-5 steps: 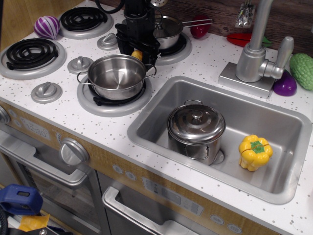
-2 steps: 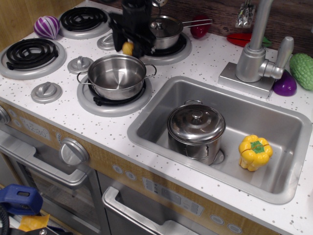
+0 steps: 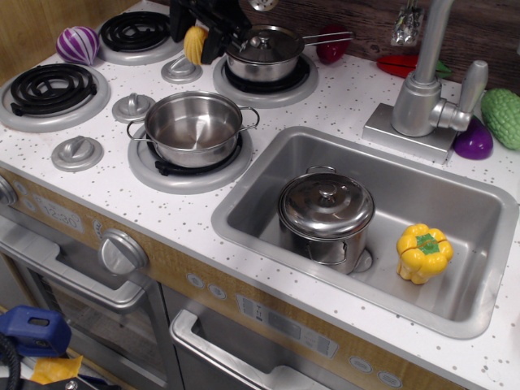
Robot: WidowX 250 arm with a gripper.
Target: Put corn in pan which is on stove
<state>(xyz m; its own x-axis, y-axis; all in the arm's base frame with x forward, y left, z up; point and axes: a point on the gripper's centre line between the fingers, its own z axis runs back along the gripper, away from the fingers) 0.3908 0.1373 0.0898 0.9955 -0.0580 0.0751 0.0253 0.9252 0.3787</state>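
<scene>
I have the claw point(image 3: 197, 42) up at the back of the stove point(image 3: 106, 122), its black fingers pinching the corn point(image 3: 193, 44), which hangs clear of the surface between them. From my view the cob sits just left of the long-handled saucepan point(image 3: 264, 53) on the rear burner and above a silver knob point(image 3: 180, 71). The pan point(image 3: 193, 127) stands empty on the front burner, nearer to me than the claw and well apart from the corn. To the right, the sink point(image 3: 276, 154) holds a lidded steel pot point(image 3: 326, 213) and a yellow bell pepper point(image 3: 423, 251), set apart from each other. A purple striped toy vegetable point(image 3: 78, 44) rests at the far left corner of the desk, beside the rear left coil point(image 3: 138, 31).
</scene>
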